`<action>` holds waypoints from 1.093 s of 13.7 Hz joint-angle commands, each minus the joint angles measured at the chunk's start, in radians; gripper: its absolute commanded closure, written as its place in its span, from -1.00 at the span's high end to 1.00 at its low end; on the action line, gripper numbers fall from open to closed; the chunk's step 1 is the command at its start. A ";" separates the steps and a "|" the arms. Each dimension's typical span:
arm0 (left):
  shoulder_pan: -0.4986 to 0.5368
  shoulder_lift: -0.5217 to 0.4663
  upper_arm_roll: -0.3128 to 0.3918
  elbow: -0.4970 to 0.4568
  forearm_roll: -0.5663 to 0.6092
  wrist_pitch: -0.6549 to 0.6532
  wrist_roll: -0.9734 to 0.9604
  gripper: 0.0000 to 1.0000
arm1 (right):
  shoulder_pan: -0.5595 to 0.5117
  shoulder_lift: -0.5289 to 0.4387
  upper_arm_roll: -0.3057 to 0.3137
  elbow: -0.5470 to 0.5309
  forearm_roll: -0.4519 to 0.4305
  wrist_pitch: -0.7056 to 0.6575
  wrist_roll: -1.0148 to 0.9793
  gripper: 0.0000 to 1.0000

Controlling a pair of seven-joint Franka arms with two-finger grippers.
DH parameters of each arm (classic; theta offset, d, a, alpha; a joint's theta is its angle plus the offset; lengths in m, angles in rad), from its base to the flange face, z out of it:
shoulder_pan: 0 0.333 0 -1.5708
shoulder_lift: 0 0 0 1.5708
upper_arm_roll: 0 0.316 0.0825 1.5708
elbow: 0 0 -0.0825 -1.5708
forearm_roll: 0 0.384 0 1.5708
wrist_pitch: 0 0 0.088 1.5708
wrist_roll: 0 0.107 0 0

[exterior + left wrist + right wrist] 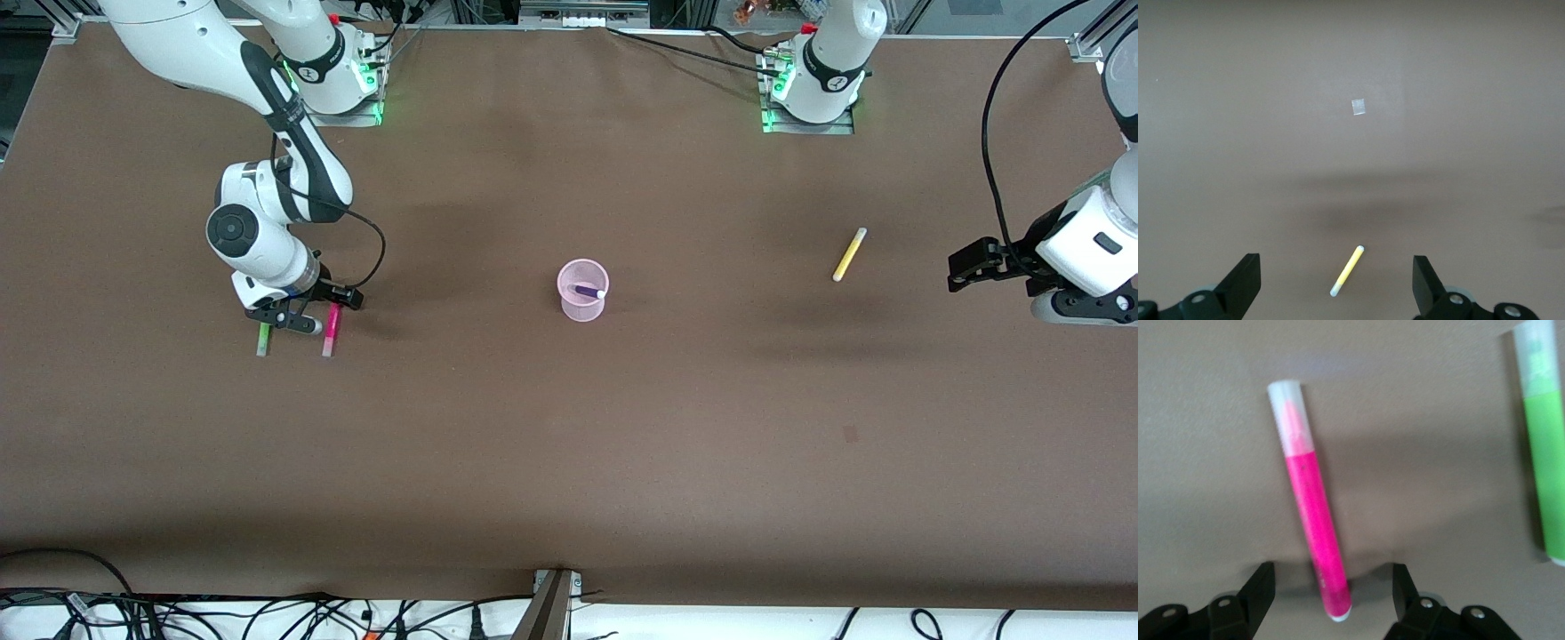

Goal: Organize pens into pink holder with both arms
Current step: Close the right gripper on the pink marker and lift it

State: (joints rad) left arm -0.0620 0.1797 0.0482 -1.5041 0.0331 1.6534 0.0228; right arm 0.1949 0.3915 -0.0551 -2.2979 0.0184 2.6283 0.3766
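Here the right tool gapes over the clear-capped pink pen; the left tool hangs spread.

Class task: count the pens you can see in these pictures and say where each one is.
4. Purple pen in the pink holder; green pen and magenta pen lying beside each other under the right gripper; yellow pen toward the left arm's end.

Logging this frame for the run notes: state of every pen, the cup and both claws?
Purple pen: in the pink cup, leaning.
Pink cup: upright, holds one pen.
Yellow pen: flat on table, untouched.
Pink pen: flat on table, between right claw's fingers.
Green pen: flat on table beside it.
Right claw: open, low over pink pen.
Left claw: open, waiting above table.
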 commanded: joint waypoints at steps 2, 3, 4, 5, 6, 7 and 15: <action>-0.001 0.006 -0.001 -0.010 0.024 0.014 0.022 1.00 | -0.025 0.020 0.008 0.012 0.011 0.016 -0.019 0.28; -0.001 0.010 -0.001 -0.012 0.022 0.017 0.022 1.00 | -0.025 0.021 0.008 0.012 0.011 0.016 -0.019 0.11; -0.001 0.011 -0.001 -0.010 0.022 0.017 0.022 1.00 | -0.023 0.021 0.008 0.012 0.012 0.016 -0.019 -0.05; 0.002 0.011 -0.001 -0.010 0.021 0.017 0.020 1.00 | -0.023 0.021 0.008 0.012 0.012 0.016 -0.019 -0.21; 0.002 0.011 -0.001 -0.010 0.021 0.014 0.020 1.00 | -0.023 0.021 0.009 0.012 0.014 0.016 -0.018 -0.41; 0.002 0.011 -0.001 -0.010 0.021 0.014 0.020 1.00 | -0.023 0.021 0.009 0.012 0.014 0.015 -0.015 -0.63; 0.004 0.012 -0.001 -0.013 0.008 0.017 0.022 1.00 | -0.012 0.007 0.041 0.294 0.240 -0.471 -0.005 -1.00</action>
State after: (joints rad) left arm -0.0608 0.1957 0.0491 -1.5097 0.0370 1.6603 0.0248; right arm 0.1868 0.3920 -0.0207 -2.1340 0.1888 2.3335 0.3738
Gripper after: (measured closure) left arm 0.000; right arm 0.828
